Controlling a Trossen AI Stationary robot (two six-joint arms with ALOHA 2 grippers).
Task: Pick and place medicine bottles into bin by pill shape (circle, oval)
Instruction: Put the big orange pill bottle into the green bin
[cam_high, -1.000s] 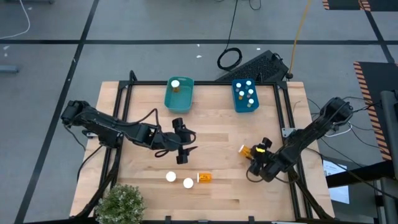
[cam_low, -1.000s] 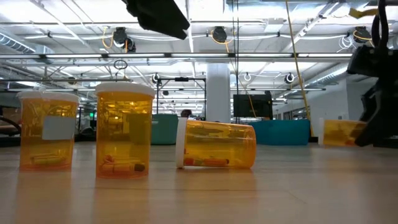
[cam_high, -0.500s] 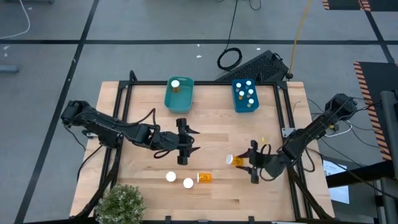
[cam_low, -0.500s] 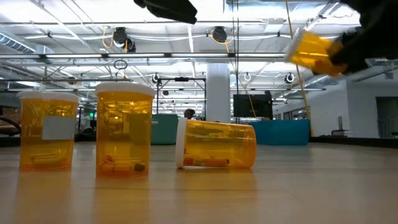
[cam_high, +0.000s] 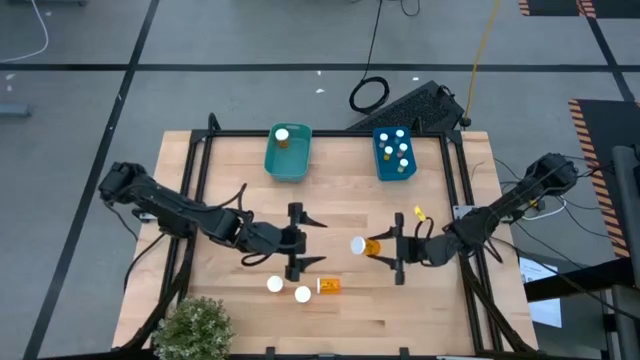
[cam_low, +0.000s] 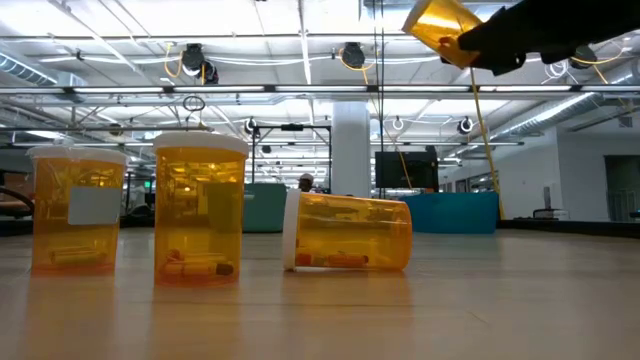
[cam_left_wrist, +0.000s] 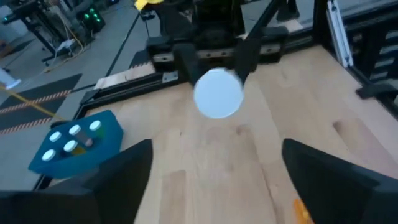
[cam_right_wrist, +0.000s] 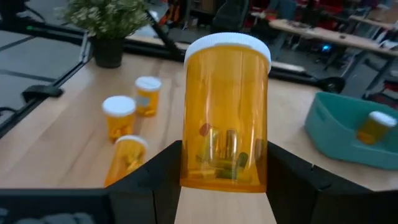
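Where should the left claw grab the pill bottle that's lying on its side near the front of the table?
Grip the tipped bottle across its orange barrel, coming straight down from above. It lies flat, cap toward the two upright bottles, so the round sides face up, and the far side from them is free. The left claw hangs open just behind it.

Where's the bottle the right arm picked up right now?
High view: the bottle is held in the right gripper above mid-table, right of centre, facing the open left gripper.
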